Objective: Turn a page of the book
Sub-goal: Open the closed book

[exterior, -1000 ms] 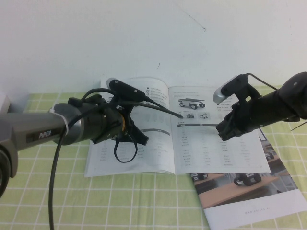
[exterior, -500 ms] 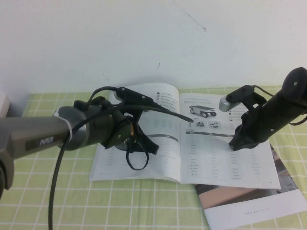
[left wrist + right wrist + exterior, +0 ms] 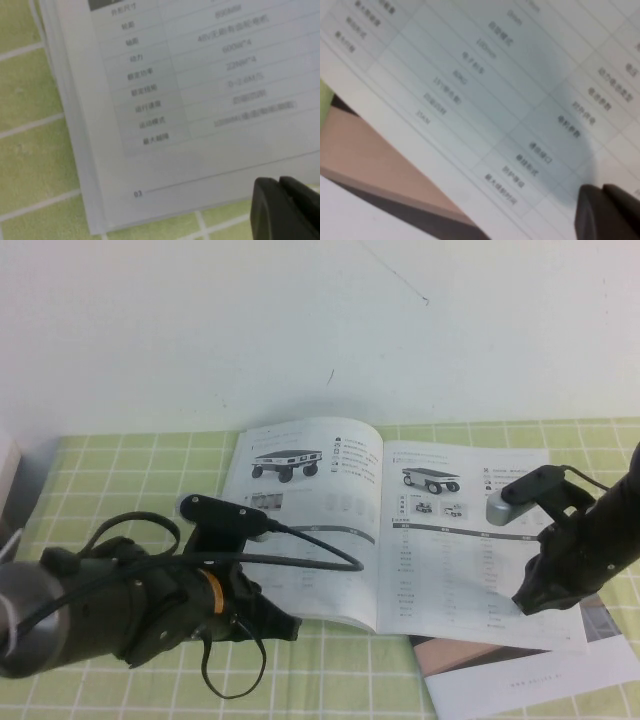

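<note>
The book (image 3: 320,490) lies open and flat on the green checked cloth, with photos of wheeled vehicles at the top of both pages. My left gripper (image 3: 288,625) sits at the near edge of the left-hand page, fingers shut with nothing between them. The left wrist view has its tips (image 3: 280,182) just off the bottom edge of the sheet numbered 03 (image 3: 200,115). My right gripper (image 3: 527,605) is shut too, low over the near outer corner of the right-hand page (image 3: 450,550). Its tips (image 3: 602,189) rest on or just above the printed table (image 3: 485,90); I cannot tell if they touch.
A second booklet (image 3: 530,670) with a brownish photo lies partly under the book's near right corner, also seen as the booklet's brown strip (image 3: 380,165). The green cloth (image 3: 100,470) covers the table up to a white wall. A black cable (image 3: 320,540) loops over the left page.
The left arm has pulled back to the near edge of the left page. The right gripper has slid outward and nearer, from mid-page to the right page's near corner.
</note>
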Robot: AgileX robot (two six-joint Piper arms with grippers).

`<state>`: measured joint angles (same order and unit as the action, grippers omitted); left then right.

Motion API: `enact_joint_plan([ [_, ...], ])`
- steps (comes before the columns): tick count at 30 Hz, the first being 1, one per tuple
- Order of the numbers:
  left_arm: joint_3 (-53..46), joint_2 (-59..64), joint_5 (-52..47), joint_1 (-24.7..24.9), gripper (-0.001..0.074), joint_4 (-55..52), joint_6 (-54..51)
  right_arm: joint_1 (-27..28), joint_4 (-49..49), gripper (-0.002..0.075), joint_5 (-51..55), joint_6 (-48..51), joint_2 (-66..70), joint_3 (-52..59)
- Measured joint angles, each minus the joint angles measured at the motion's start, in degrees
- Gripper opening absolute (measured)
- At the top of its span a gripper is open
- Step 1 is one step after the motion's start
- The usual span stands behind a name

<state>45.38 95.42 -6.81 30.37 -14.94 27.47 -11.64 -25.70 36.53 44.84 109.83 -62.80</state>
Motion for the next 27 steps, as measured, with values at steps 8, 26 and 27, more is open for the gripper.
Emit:
enact_joint_plan([
  [8,2.2,-10.2,5.2,0.7,-0.0003,-1.6,0.4,0.0,-5.9,-0.0004,-6.2,7.5,-8.5,1.4],
  [26,24.3,14.7,6.1,-1.5,-0.0003,-10.8,-0.9,0.0,-8.4,-0.0004,-21.4,14.4,-1.1,-5.2],
  [27,24.7,15.6,6.1,-1.5,-0.0003,-10.8,-1.0,0.0,-8.4,-0.0004,-21.4,14.4,-0.4,-5.2],
])
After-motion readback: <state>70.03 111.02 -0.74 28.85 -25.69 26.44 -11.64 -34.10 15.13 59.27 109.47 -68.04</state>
